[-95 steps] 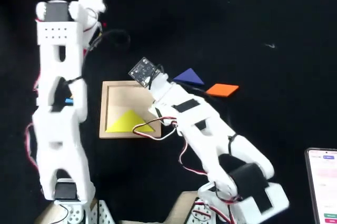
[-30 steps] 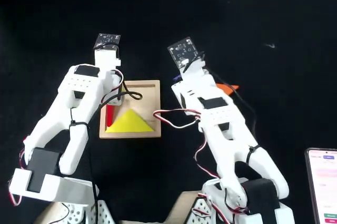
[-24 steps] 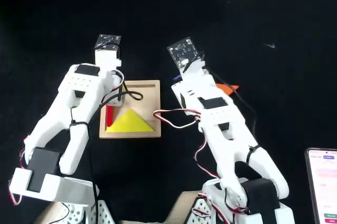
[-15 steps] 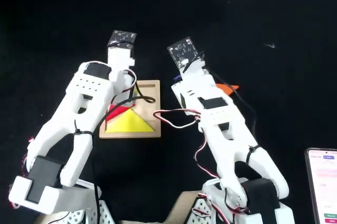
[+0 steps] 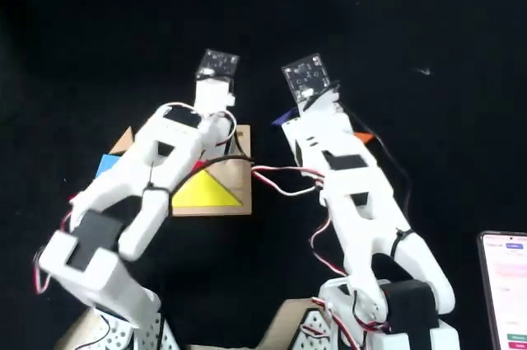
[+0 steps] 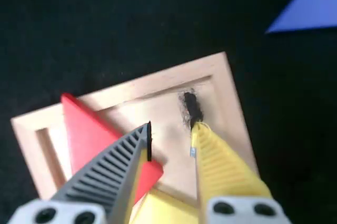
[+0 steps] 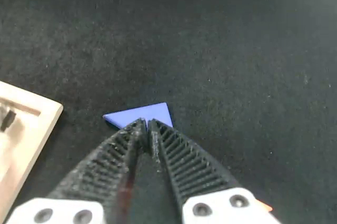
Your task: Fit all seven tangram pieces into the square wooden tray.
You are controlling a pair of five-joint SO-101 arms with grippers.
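Wooden tray [image 5: 244,170] lies on the black desk [image 5: 428,161] between the 2 arms, holding a yellow triangle [image 5: 204,191] and a red triangle [image 6: 84,129] whose corner reaches the rim. The left hand [image 6: 169,129] hangs released over the tray floor, its grey finger above the red triangle. The right hand [image 7: 146,125] is clenched on nothing, tips at a blue triangle [image 7: 141,113] near the tray. An orange piece [image 5: 362,137] lies beyond the right arm.

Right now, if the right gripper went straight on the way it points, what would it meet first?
Most likely the blue triangle. The right gripper, fingers closed, points at the triangle's near edge. I cannot tell from the wrist view whether the tips are touching it or are just short of it.
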